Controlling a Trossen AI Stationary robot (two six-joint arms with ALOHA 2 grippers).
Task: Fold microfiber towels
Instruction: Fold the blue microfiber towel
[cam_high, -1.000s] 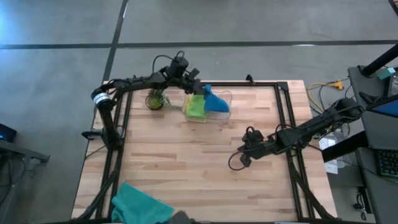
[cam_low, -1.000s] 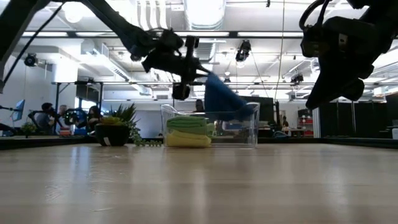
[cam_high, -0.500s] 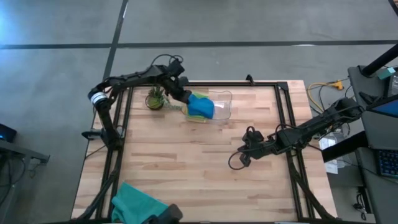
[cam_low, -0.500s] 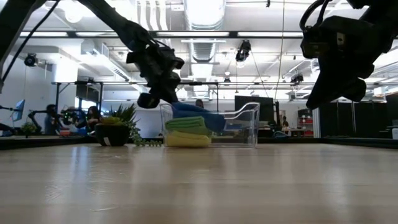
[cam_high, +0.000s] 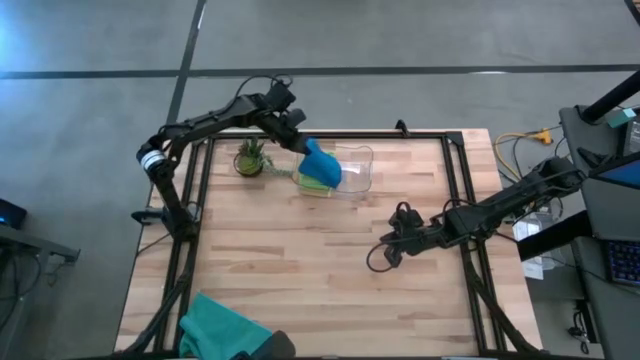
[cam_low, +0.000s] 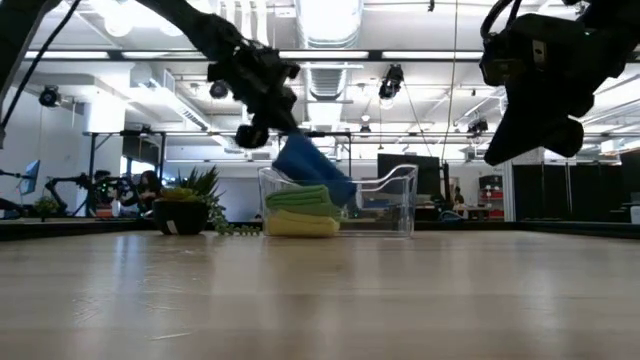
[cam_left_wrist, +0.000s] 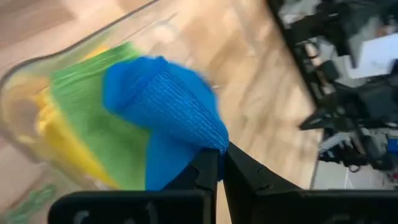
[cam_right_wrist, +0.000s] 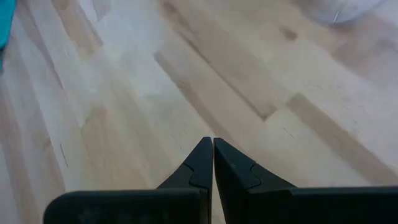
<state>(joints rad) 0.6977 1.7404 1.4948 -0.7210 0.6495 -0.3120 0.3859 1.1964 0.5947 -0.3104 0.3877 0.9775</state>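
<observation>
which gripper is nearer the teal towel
Right. The right gripper hovers over mid-table, a diagonal stretch from the teal towel at the near left edge. The left gripper is at the far side, holding the blue towel.

Robotics lab/open office: exposed ceiling ducts, monitors, seated people, concrete floor.

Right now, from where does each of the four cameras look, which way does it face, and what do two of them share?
High: above, straight down on table, both arms.
Low: table height, level across; left pincer holds blue towel over bin; right arm hangs.
Left wrist: past its shut pincer, onto blue towel, green towel, yellow towel.
Right wrist: past its shut pincer, onto bare wood.
High and low share bin, plant.
</observation>
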